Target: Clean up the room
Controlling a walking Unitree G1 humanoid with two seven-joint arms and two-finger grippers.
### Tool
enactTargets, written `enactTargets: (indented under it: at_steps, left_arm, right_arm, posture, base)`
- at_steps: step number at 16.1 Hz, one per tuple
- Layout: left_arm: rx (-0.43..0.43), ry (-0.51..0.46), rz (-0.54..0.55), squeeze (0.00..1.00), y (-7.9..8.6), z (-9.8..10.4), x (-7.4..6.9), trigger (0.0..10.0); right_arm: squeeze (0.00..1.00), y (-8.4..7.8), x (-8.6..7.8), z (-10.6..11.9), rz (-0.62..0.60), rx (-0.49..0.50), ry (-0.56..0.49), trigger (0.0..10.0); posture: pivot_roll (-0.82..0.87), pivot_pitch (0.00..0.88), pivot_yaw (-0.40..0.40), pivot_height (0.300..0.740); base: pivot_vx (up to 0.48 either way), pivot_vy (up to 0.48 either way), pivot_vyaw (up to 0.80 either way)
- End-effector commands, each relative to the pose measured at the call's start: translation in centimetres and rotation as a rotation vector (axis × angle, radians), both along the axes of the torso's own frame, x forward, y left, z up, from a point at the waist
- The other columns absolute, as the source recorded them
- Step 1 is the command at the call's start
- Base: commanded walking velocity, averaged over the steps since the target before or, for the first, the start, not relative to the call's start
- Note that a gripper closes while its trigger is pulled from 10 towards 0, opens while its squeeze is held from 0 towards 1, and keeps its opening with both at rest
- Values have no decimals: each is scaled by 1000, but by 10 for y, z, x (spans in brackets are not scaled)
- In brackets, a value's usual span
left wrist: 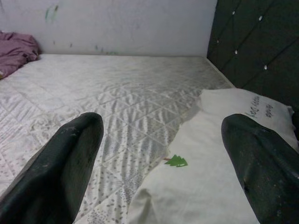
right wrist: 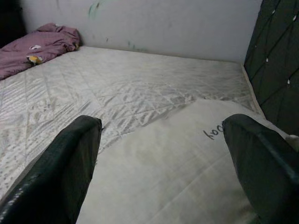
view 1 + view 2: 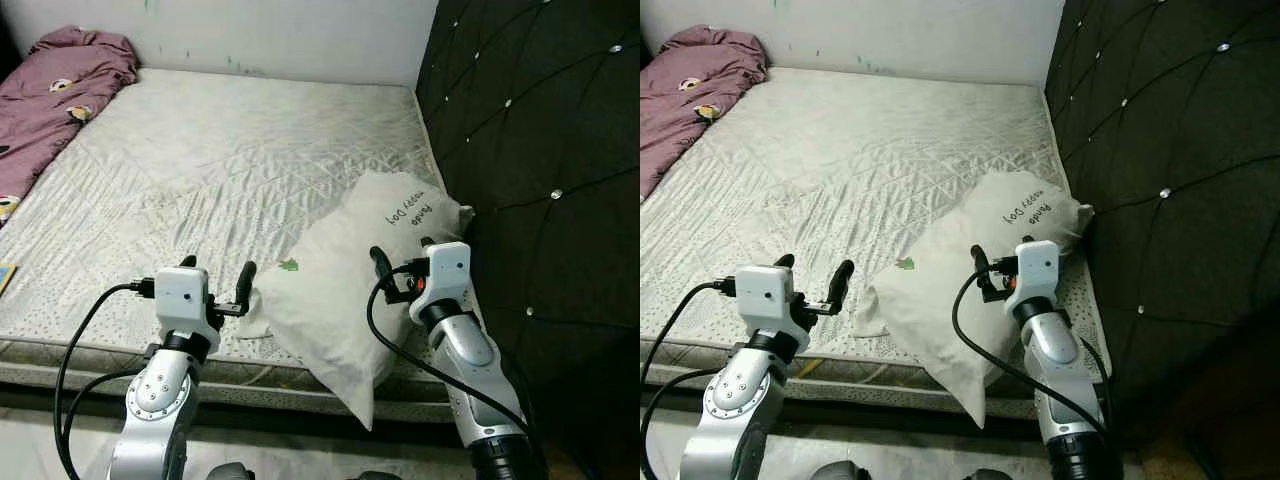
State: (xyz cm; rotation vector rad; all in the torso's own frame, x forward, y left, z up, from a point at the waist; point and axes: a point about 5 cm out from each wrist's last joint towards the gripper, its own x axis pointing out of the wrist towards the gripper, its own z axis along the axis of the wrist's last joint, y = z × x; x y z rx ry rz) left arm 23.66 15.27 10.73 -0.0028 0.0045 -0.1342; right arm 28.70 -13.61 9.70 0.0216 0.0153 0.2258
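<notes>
A bare white quilted mattress (image 3: 230, 170) runs back to a pale wall (image 3: 280, 35), with a black tufted headboard (image 3: 545, 130) studded with shiny buttons along the robot's right. A cream-white pillow (image 3: 350, 290) printed with dark script and a small green tree (image 3: 289, 265) lies at the mattress's near right corner, one end against the headboard and the other hanging over the front edge. A crumpled mauve patterned blanket (image 3: 50, 95) sits at the far left corner.

The left gripper (image 3: 218, 280) hovers over the front edge of the mattress with its black fingers spread wide, the inner one just beside the pillow's left corner. The right gripper (image 3: 402, 262) hangs above the pillow's right half, fingers also well apart and holding nothing.

The left wrist view shows the green tree (image 1: 176, 161) plainly between the two fingers, along with the pillow's ragged left edge on the quilting. The right wrist view gives the pillow (image 2: 182, 172) spread close below and part of the script, cut off by one finger. The left head view alone shows the yellow-and-blue edge of some object (image 3: 5, 275) at the left border, too cropped to identify. The script reads "Panda" and "Happy Day".
</notes>
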Motion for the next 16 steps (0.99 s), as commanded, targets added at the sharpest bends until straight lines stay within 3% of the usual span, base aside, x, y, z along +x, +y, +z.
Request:
enactTargets:
  at_steps: [1,4,10,16]
  left_arm:
    - [-5,9,-9,0,-1,0,0,10000]
    - [-11,16,-13,0,-1,-1,-1,10000]
    - [-38,-4,-60,0,-5,1,-4,10000]
    - [-52,-11,-76,0,-7,2,-4,10000]
  right_arm:
    - [0,-5,-1,1,-17,2,3,10000]
    - [0,-6,-2,1,-22,-7,-3,10000]
    - [0,-7,-4,2,-22,-12,-6,10000]
    - [0,-8,-3,3,-24,-14,-7,10000]
  posture:
    - [36,27,-4,740]
    - [34,34,-2,740]
    - [29,41,-5,740]
    - [26,42,-8,740]
  base:
    - [0,0,-781]
    - [0,0,-725]
    - [0,0,0]
    - [366,0,0]
